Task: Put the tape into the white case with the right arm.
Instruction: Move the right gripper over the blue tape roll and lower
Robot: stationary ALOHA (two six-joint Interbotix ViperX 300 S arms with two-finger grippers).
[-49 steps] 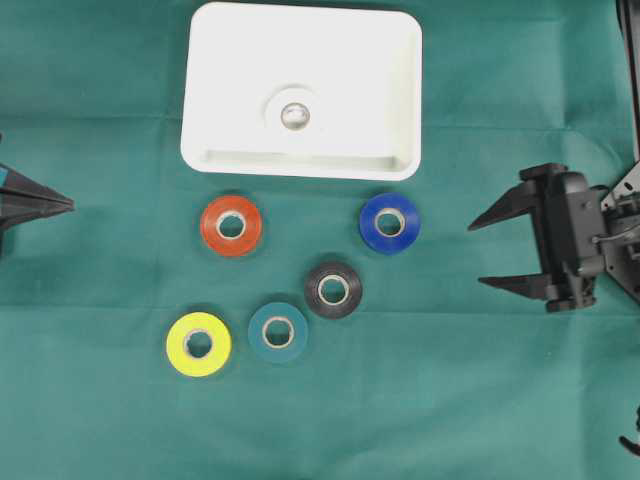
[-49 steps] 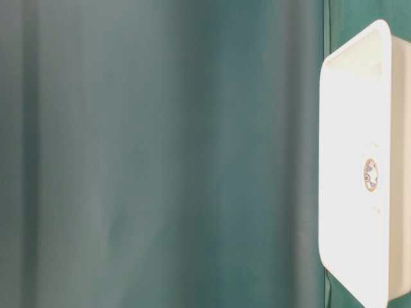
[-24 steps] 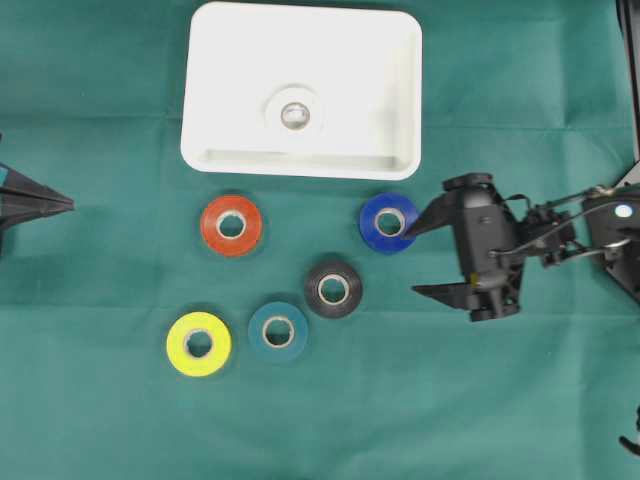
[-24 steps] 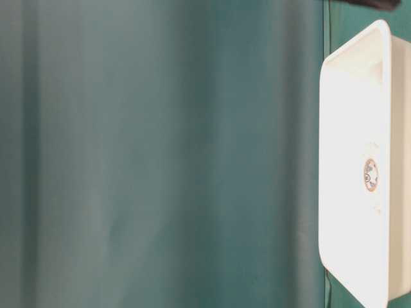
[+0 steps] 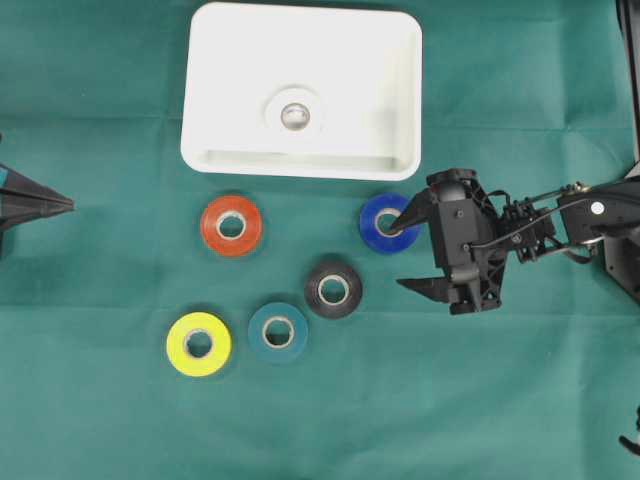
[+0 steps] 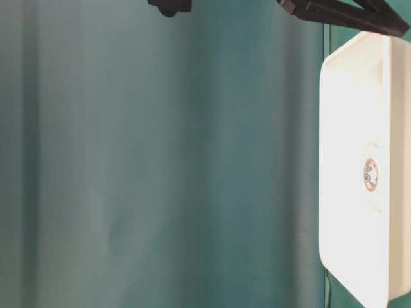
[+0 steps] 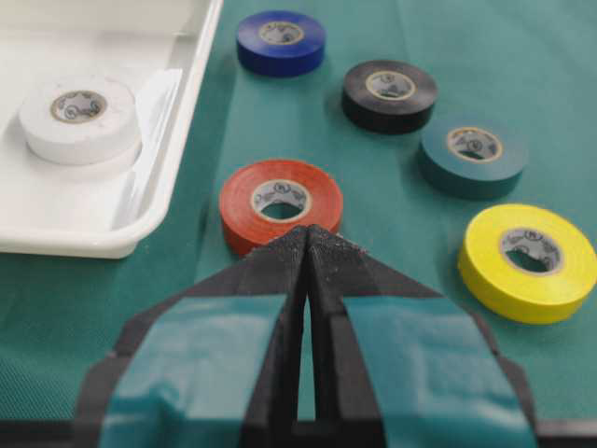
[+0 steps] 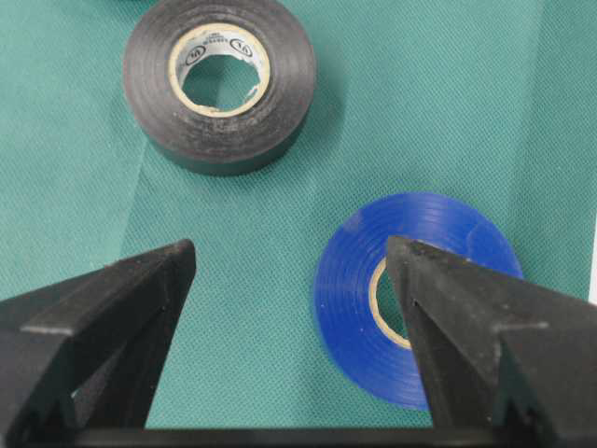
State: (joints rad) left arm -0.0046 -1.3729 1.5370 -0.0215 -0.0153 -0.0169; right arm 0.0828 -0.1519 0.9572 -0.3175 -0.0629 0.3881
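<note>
The white case (image 5: pixel 230 60) lies at the back of the green cloth with a white tape roll (image 5: pixel 294 115) inside it. Five rolls lie in front of it: blue (image 5: pixel 375 225), black (image 5: pixel 333 289), orange-red (image 5: pixel 231 225), teal (image 5: pixel 278 332) and yellow (image 5: pixel 198 344). My right gripper (image 5: pixel 397 256) is open. One fingertip hangs over the blue roll's (image 8: pixel 350 308) core; the other is over bare cloth. Nothing is gripped in the right gripper (image 8: pixel 289 247). The black roll (image 8: pixel 219 84) lies just beyond it. My left gripper (image 5: pixel 70 204) is shut at the far left, pointing at the orange-red roll (image 7: pixel 280 201).
The case's right front corner (image 5: pixel 405 165) is close behind the right gripper. The table-level view shows the case (image 6: pixel 356 160) on edge and a black finger (image 6: pixel 340 13) at the top. Bare cloth lies in front of and right of the rolls.
The right arm has reached left from the table's right edge up to the blue roll, jaws staying equally wide. The left gripper and all rolls have not moved.
</note>
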